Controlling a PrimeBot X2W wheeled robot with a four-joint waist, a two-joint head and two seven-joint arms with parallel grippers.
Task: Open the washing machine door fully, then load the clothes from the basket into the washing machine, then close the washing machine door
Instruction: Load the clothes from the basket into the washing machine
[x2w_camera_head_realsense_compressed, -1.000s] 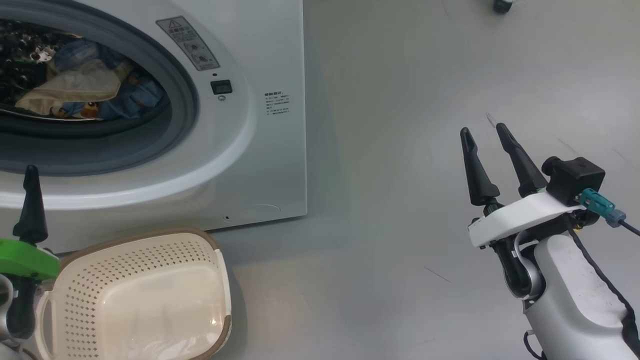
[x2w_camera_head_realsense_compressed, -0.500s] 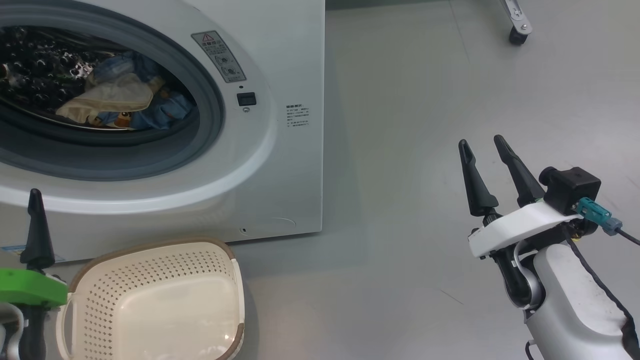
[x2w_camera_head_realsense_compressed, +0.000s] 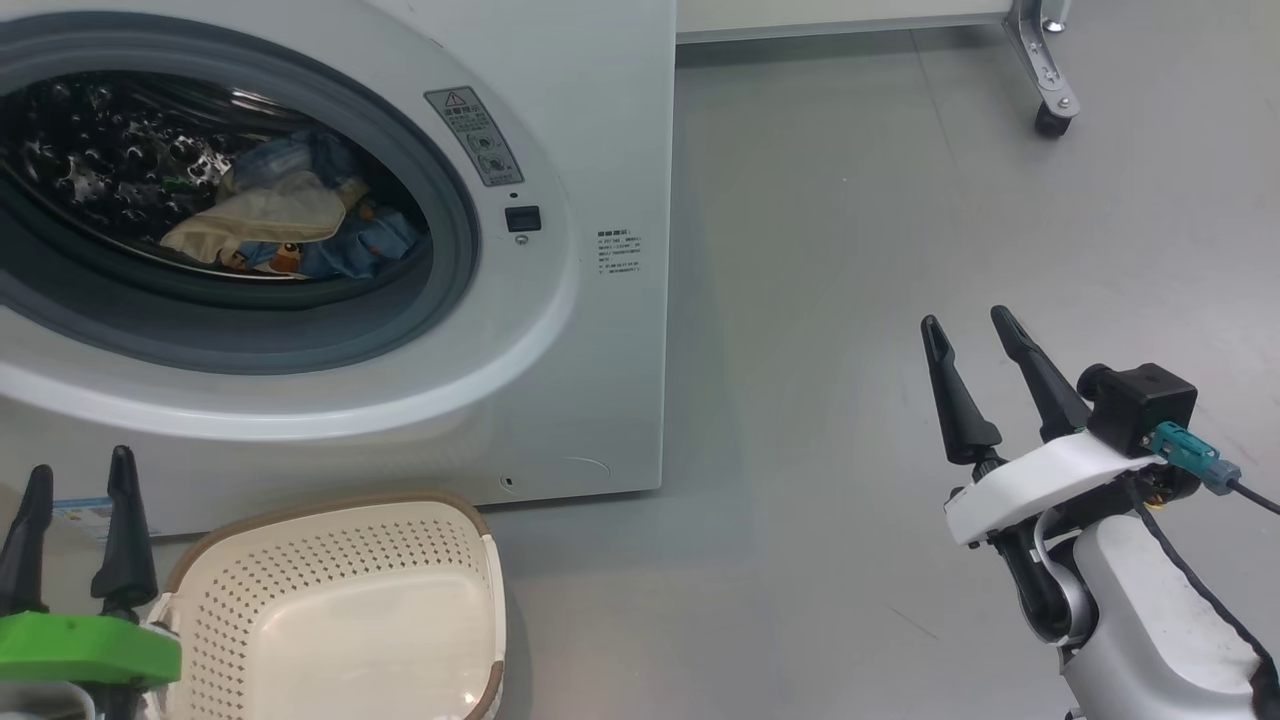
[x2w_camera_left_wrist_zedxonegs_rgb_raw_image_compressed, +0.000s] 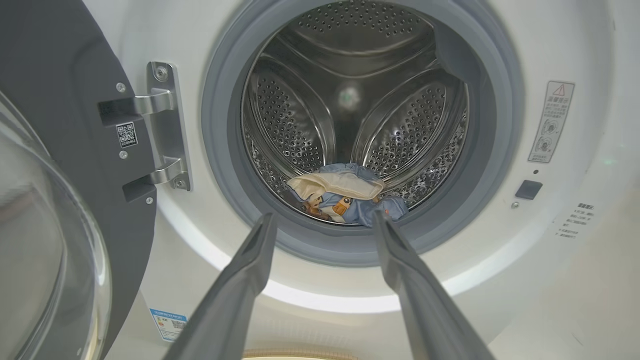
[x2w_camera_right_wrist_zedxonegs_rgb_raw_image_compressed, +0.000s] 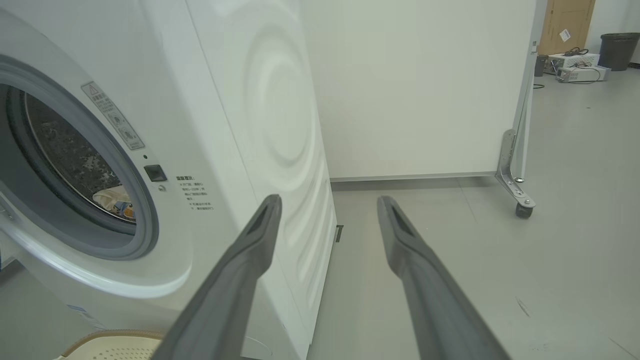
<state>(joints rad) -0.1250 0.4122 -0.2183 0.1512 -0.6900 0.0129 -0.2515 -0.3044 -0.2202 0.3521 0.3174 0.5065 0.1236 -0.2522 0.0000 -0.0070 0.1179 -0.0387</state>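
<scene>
Loading complete: the clothes (x2w_camera_left_wrist_zedxonegs_rgb_raw_image_compressed: 340, 192) lay in the washing machine (x2w_camera_head_realsense_compressed: 600, 150) ahead of your left claw (x2w_camera_head_realsense_compressed: 80, 462), released and empty, with the bare basket (x2w_camera_head_realsense_compressed: 330, 560) just beside it. Your right claw (x2w_camera_head_realsense_compressed: 966, 318) hung released, well apart. You had only the washing machine door (x2w_camera_left_wrist_zedxonegs_rgb_raw_image_compressed: 45, 100), wide open at the left claw's left, to close.

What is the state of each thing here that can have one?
washing machine door: open, swung aside
clothes: lying inside the drum
basket: empty, on the floor
left gripper: fingers apart, empty
right gripper: fingers apart, empty
</scene>
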